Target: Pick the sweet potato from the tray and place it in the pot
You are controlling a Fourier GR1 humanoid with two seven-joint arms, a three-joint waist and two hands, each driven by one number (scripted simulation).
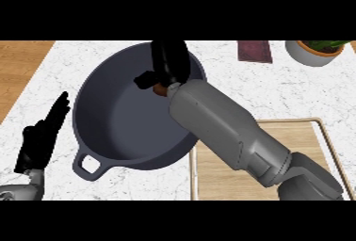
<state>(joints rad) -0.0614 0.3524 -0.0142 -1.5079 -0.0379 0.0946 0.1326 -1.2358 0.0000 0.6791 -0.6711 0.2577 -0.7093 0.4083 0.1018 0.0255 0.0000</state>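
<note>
On the marble desk (264,94), a wide grey pot (132,127) lies just left of the wooden tray (313,136). The right arm reaches diagonally from the tray across the pot's rim, and its robot hand (167,66) hangs over the far side of the bowl, fingers curled round the sweet potato (160,90), of which only a small orange-brown end shows beneath the palm. The pot floor lies directly below. The left robot hand (43,136) rests relaxed, fingers straight, at the left edge.
</note>
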